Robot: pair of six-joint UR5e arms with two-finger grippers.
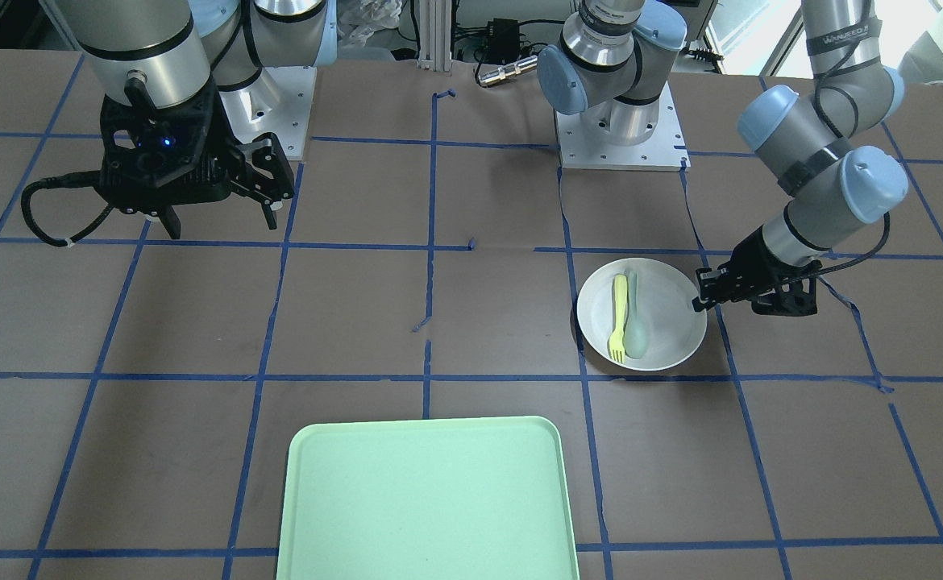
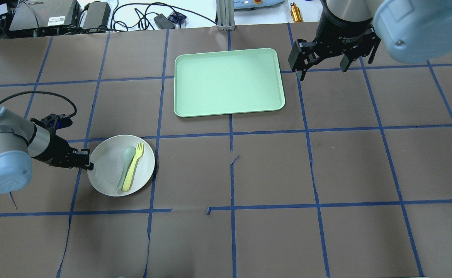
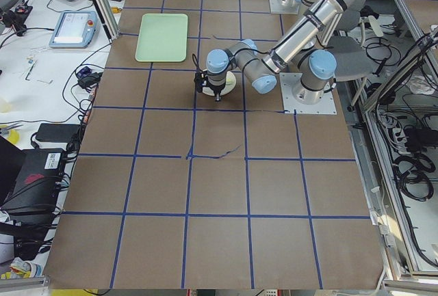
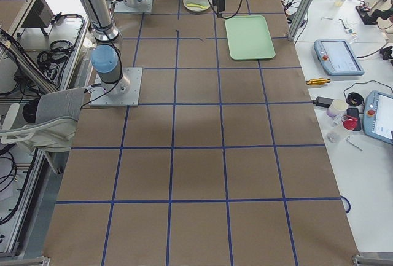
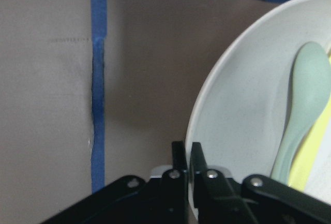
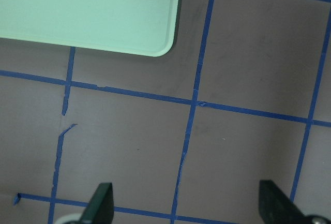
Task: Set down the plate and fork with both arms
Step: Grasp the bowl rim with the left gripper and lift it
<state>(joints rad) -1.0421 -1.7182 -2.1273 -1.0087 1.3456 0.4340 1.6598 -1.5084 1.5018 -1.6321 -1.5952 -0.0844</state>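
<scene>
The off-white plate [image 1: 669, 322] [image 2: 104, 172] lies on the brown table with the yellow-green fork [image 1: 618, 318] [image 2: 133, 170] in it, next to a teal-grey spoon [image 1: 635, 322]. My left gripper [image 1: 697, 302] [image 2: 89, 165] is low at the plate's outer edge, and the left wrist view shows its fingers [image 5: 196, 159] shut on the plate's rim [image 5: 207, 110]. My right gripper [image 1: 220, 219] [image 2: 322, 65] is open and empty. It hangs high above the table beside the tray's corner, and its fingertips [image 6: 101, 203] are spread wide apart.
The mint-green tray [image 1: 427, 499] [image 2: 228, 81] [image 6: 88, 12] lies at the table's far middle, about two grid squares from the plate. Blue tape lines grid the table. Cables and boxes lie beyond the far edge.
</scene>
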